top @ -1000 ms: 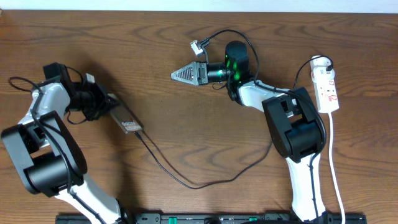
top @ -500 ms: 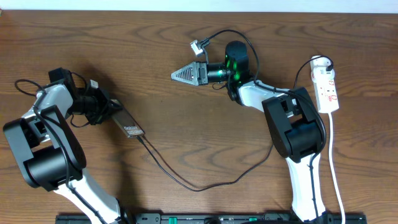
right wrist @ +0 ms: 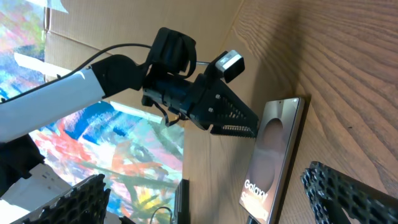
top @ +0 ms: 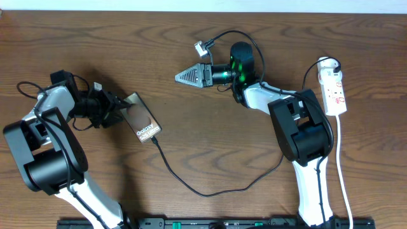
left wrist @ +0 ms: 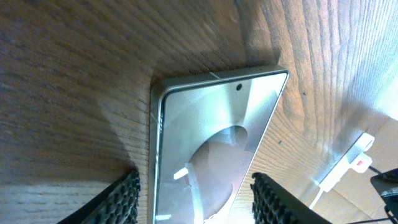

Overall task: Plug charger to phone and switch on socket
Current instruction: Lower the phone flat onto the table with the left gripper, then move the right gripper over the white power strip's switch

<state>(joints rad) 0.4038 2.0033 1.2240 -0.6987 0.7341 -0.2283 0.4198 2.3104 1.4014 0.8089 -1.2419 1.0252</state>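
At the left-centre of the brown wooden tabletop (top: 210, 127), the left pincer (top: 122, 107) is opening at the upper-left end of the flat, dark, rectangular phone (top: 141, 117) with white Galaxy lettering. In the left wrist view one finger (left wrist: 124, 194) sits at each long edge of the glass. The thin black charger cable (top: 203, 193) meets the phone's lower end at its slim black connector tip (top: 155, 140). It looks seated, but I cannot confirm full insertion. The right pincer (top: 180, 77) is released and empty, with its fingers (right wrist: 84, 199) well apart in its own wrist view. It points left, near the back of the tabletop. The white elongated socket strip (top: 334, 86) with red marks lies at the far right, beyond the right arm's base.

Hazards, as I judge them:
1. Drawing the phone further left would use up cable slack and could lever the tip out.
2. The cable loop runs toward the right arm's base, so a swing toward the socket strip could snag it.
3. The strip looks light. An off-axis push on its switch may slide it instead of toggling it.
4. The right arm must fold back on itself to reach the strip, and clearance there is tight.

Room: bare wood lies open between the arms and in front of the phone, which sits well away from every edge. The strip lies near the right limit of the view, where I cannot see the tabletop's edge.
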